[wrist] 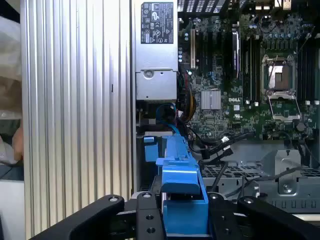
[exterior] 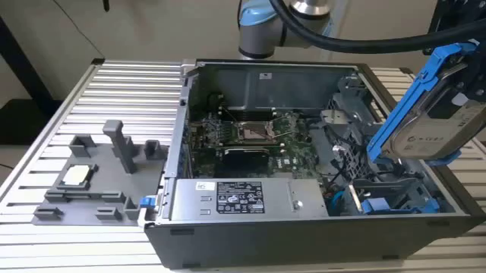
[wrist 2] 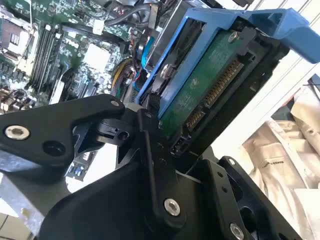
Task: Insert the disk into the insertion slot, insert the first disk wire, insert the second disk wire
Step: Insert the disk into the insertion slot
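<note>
Your end effector (wrist: 182, 212) grips the silver rectangular disk in its bright blue plastic carrier frame (exterior: 431, 122), held tilted above the grey computer case (exterior: 304, 242), over the grey sheet-metal insertion slot (exterior: 395, 193) at the exterior view's right. It is probably rigid, fairly heavy and shock-sensitive; grasp the frame's sides, clear of the exposed connector (wrist 2: 215, 92)

pincer (wrist: 181, 212): black fingers (wrist: 146, 216) clamped against both sides of the disk (wrist: 179, 175), its blue carrier seen edge-on | past the disk: green motherboard (wrist: 225, 75) with bare processor socket (wrist: 281, 80) | power-supply box (wrist: 156, 75): grey, stickered, between the motherboard and the ribbed metal tabletop (wrist: 75, 100)
</note>
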`<state>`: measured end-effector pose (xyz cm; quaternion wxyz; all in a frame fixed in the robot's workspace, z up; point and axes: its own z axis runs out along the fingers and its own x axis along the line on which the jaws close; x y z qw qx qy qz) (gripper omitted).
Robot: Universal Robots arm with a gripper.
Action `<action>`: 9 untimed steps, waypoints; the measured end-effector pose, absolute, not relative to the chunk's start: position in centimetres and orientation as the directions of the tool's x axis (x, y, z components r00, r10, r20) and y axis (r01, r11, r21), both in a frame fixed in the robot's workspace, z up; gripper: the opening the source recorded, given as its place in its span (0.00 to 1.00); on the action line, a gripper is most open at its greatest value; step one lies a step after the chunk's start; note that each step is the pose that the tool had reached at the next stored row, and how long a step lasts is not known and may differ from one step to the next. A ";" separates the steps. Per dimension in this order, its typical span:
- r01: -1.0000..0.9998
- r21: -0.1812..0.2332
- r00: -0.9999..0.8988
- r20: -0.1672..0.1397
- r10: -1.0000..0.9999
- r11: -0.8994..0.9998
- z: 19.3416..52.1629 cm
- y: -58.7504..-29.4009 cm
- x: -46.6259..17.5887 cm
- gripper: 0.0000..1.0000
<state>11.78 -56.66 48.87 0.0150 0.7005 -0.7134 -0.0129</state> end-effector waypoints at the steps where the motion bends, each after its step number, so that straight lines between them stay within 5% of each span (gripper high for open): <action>1: -0.999 0.039 -0.018 0.003 -1.000 0.018 48.9 -56.7 11.8 0.33; 9: -0.999 0.039 -0.018 0.003 -1.000 0.018 48.6 -56.7 11.8 0.33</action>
